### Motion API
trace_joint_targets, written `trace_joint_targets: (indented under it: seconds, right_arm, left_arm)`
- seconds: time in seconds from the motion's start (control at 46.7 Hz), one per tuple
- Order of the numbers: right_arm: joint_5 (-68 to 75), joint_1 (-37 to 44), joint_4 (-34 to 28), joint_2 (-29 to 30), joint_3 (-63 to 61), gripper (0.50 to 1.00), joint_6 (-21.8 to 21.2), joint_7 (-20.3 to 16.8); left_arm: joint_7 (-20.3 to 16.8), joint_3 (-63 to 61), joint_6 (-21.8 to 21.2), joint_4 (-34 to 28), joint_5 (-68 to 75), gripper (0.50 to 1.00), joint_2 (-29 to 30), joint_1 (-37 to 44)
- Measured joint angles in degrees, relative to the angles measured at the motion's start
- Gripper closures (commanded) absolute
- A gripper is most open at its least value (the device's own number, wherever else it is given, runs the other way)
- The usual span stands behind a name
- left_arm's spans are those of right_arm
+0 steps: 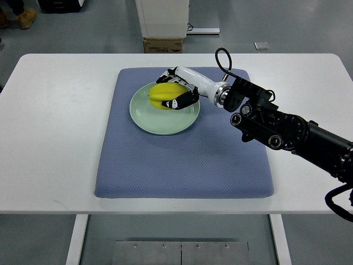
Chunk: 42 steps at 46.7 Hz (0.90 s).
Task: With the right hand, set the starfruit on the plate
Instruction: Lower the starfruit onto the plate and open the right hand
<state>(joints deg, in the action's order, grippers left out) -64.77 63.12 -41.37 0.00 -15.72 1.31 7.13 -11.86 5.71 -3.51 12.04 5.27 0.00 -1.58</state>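
Note:
A yellow starfruit (163,94) lies on the pale green plate (160,120), toward its far side. My right hand (176,90) reaches in from the right and wraps the fruit, white fingers behind it and the black thumb (185,100) in front. The fingers are curled on the starfruit. The plate sits on the upper middle of a blue mat (182,160). No left arm shows.
The blue mat lies on a white table (49,138). The right arm's black forearm (287,132) crosses the mat's right side. A cardboard box (163,45) and a white cabinet stand on the floor beyond the table's far edge.

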Motion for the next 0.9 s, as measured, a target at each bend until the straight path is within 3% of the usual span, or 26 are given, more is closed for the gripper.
trace_joint_targets:
  seconds: [0.321, 0.364, 0.535, 0.6, 0.621, 0.899]
  right_arm:
    - [0.0, -1.14, -0.42, 0.0, 2.75, 1.0, 0.0, -0.05]
    - [0.0, -1.38, -0.4, 0.0, 2.8, 0.896, 0.0, -0.02]
    - [0.0, -2.1, -0.3, 0.0, 2.81, 0.668, 0.15, 0.08]
    - [0.04, -2.27, -0.29, 0.0, 2.81, 0.53, 0.17, 0.08]
    - [0.09, -2.28, -0.29, 0.0, 2.81, 0.511, 0.17, 0.08]
    - [3.21, -2.39, -0.22, 0.0, 2.56, 0.5, 0.17, 0.04]
  left_arm:
    - [0.0, 0.0, 0.0, 0.0, 0.0, 0.5, 0.0, 0.0]
    - [0.0, 0.0, 0.0, 0.0, 0.0, 0.5, 0.0, 0.0]
    - [0.0, 0.0, 0.0, 0.0, 0.0, 0.5, 0.0, 0.0]
    - [0.0, 0.0, 0.0, 0.0, 0.0, 0.5, 0.0, 0.0]
    - [0.0, 0.0, 0.0, 0.0, 0.0, 0.5, 0.0, 0.0]
    - [0.0, 0.0, -0.01, 0.0, 0.0, 0.5, 0.0, 0.0]
